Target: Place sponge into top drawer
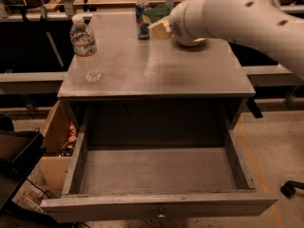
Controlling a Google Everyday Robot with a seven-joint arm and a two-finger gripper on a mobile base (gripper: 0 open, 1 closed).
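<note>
The sponge, pale yellow with a dark green top layer, is at the far side of the grey cabinet top, held well above it. My gripper is shut on the sponge; the bulky white wrist of my arm, reaching in from the upper right, mostly hides it. The top drawer is pulled fully out toward the camera. It is wide, shallow and grey, with a small knob on its front panel, and nothing lies in it. The sponge is well behind the drawer opening.
A clear plastic water bottle stands upright on the left of the cabinet top. A small drink can stands at the back, just left of the sponge. A cardboard box and dark equipment sit on the floor to the left.
</note>
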